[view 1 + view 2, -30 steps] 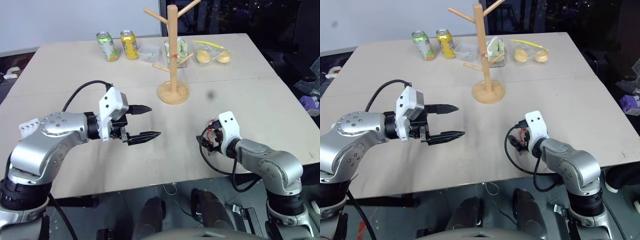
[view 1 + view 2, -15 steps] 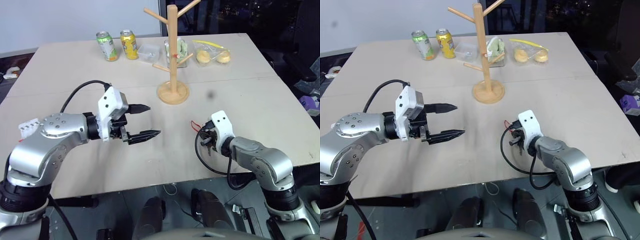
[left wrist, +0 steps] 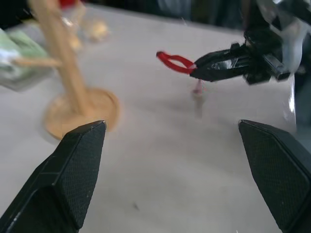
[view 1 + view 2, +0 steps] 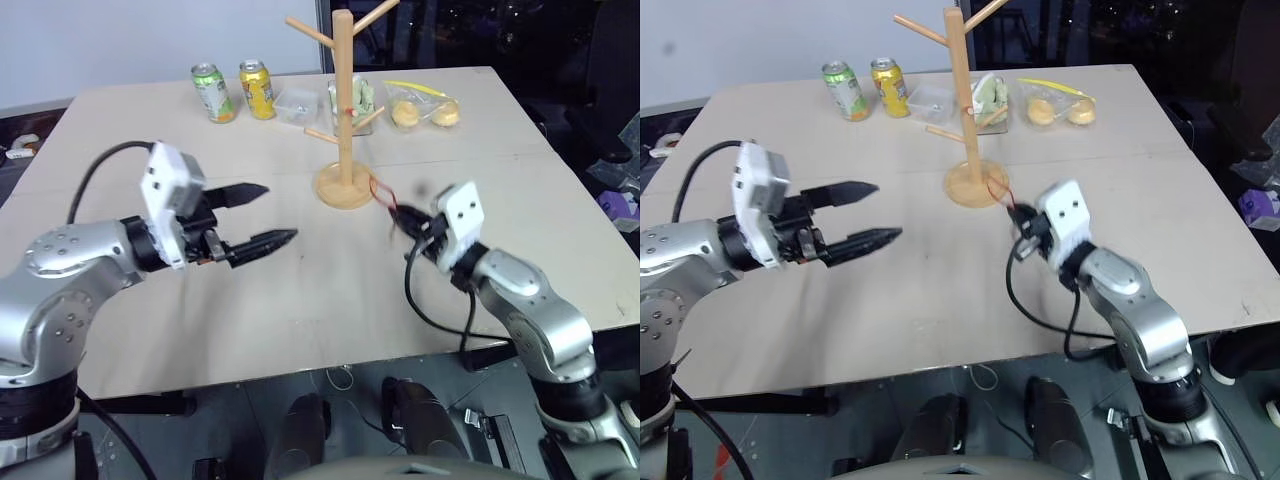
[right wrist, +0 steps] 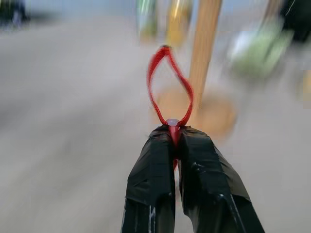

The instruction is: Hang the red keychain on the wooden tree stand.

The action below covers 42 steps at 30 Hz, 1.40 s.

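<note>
Red cord, light and limp: your right tool [image 5: 175,138] pinches the red keychain [image 5: 167,87] at the loop's base, at 3 o'clock of the wooden tree stand [image 4: 345,110]; the left tool [image 4: 262,213] gapes wide, idle

Wooden tree stand [image 4: 345,120] stands on the surface [image 4: 300,300] past its middle, two cans [image 4: 235,90] behind it to the left, bagged items [image 4: 425,108] behind it to the right along the far edge. Right claw [image 4: 400,216] sits just right of the stand's base, above the surface, with the red keychain [image 4: 381,190] pinched at its tips, loop toward the base. Left claw [image 4: 265,215] hangs well left of the stand, nearer the front edge, pointing toward the right one.
</note>
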Tool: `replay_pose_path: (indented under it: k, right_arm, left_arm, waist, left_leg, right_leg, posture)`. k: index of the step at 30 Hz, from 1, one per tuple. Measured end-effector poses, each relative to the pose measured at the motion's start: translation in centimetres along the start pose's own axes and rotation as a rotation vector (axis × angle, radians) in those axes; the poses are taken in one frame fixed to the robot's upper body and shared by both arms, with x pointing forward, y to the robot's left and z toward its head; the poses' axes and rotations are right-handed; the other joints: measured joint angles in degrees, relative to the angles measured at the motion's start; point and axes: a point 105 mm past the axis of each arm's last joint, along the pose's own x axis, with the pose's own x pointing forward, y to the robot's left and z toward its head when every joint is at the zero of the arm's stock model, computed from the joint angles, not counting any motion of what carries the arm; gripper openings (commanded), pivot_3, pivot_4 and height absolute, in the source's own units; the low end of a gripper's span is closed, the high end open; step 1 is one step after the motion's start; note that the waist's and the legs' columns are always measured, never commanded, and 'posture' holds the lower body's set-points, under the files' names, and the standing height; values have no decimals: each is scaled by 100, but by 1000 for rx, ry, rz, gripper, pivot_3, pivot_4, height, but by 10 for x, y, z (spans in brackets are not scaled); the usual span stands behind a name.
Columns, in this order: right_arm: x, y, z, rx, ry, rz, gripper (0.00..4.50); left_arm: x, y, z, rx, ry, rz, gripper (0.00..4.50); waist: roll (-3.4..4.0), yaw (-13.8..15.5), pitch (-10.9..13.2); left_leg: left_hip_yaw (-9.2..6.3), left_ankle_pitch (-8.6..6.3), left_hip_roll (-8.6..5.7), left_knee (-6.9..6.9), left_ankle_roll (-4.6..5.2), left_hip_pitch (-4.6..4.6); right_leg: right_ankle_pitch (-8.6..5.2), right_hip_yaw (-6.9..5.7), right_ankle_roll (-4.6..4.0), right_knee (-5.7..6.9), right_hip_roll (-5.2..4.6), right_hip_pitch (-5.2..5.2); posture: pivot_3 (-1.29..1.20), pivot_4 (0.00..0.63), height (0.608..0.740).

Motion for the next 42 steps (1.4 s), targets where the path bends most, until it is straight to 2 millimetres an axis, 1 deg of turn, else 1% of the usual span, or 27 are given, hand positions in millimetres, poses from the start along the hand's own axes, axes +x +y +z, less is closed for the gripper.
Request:
replay_pose_path:
  k: [1, 3, 6, 9, 12, 15, 17, 25, 30, 35, 39, 40, 42]
  right_arm:
    - [6, -2, 11, -26, -59, -18, 28]
    - [15, -5, 23, -74, -131, -41, 28]
    - [30, -7, 33, -125, -197, -73, 28]
    - [41, -12, 40, -164, -235, -97, 28]
    - [49, -17, 36, -172, -225, -113, 28]
    - [57, -19, 30, -159, -201, -111, 28]
    - [62, -18, 27, -154, -184, -85, 28]
    - [71, -11, 15, -90, -120, -50, 28]
    - [74, -14, 19, -79, -108, -49, 28]
    - [75, -21, 10, -58, -64, -72, 28]
    - [75, -21, 8, -54, -50, -72, 28]
    - [76, -21, 7, -49, -35, -66, 609]
    - [76, -19, 4, -42, -18, -53, 1000]
  left_arm:
    - [0, 3, 4, -21, -34, 22, 4500]
    - [-1, 9, 13, -45, -84, 72, 4500]
    - [0, 17, 26, -59, -153, 120, 4500]
    - [1, 18, 29, -58, -162, 135, 4500]
    - [4, 18, 29, -59, -159, 138, 4500]
    - [8, 17, 32, -53, -172, 125, 4500]
    - [9, 16, 33, -51, -172, 125, 4500]
    - [14, 14, 29, -63, -161, 112, 4500]
    - [16, 13, 29, -68, -167, 106, 4500]
    - [22, 10, 31, -64, -174, 86, 4500]
    - [22, 10, 30, -66, -176, 83, 4500]
    - [22, 10, 30, -66, -175, 84, 4500]
    - [22, 10, 30, -65, -173, 85, 4500]
  waist:
    - [0, 5, 0]
    - [0, 23, 0]
    - [-1, 23, 0]
    - [-1, 15, 0]
    - [0, 16, 0]
    - [0, 18, 0]
    - [0, 13, 0]
    - [0, 11, 0]
    - [0, 12, 0]
    - [0, 12, 0]
    - [0, 3, 0]
    - [0, 4, 0]
    - [0, 8, 0]
  left_leg:
    - [-2, 0, 0, 0, 0, -1]
    - [-6, 0, -3, 0, -1, -3]
    - [-2, 1, -9, 3, -2, -3]
    - [3, 1, -12, 3, -2, -1]
    - [3, 1, -12, 2, -2, 0]
    - [2, 1, -12, 3, -2, 0]
    - [2, 1, -12, 2, -2, 1]
    - [1, 1, -11, 3, -2, 2]
    - [1, 1, -11, 3, -2, 2]
    - [1, 1, -11, 3, -2, 2]
    - [1, 1, -11, 2, -2, 2]
    - [1, 1, -11, 2, -2, 2]
    - [1, 1, -11, 3, -1, 2]
  right_leg:
    - [1, 0, 2, 1, 1, 0]
    - [3, 1, 3, 1, 1, 1]
    - [4, 15, 3, 3, 1, 1]
    - [4, 25, 2, 6, 1, 1]
    - [3, 25, 0, 7, 1, 1]
    - [3, 26, -2, 10, 2, 1]
    - [3, 26, -1, 11, 2, 1]
    - [4, 27, -1, 15, 5, 1]
    - [4, 27, 0, 15, 5, 1]
    - [5, 27, 0, 15, 5, 1]
    - [7, 27, 4, 15, 5, 1]
    - [9, 27, 7, 16, 5, 1]
    - [9, 27, 7, 16, 5, 1]
  posture:
    - [0, 150, 740]
    - [0, 150, 740]
    - [0, 150, 740]
    - [0, 150, 740]
    - [0, 150, 740]
    - [0, 150, 740]
    - [0, 150, 740]
    - [0, 150, 740]
    - [0, 150, 740]
    - [0, 150, 740]
    - [0, 150, 740]
    - [0, 150, 740]
    - [0, 150, 740]
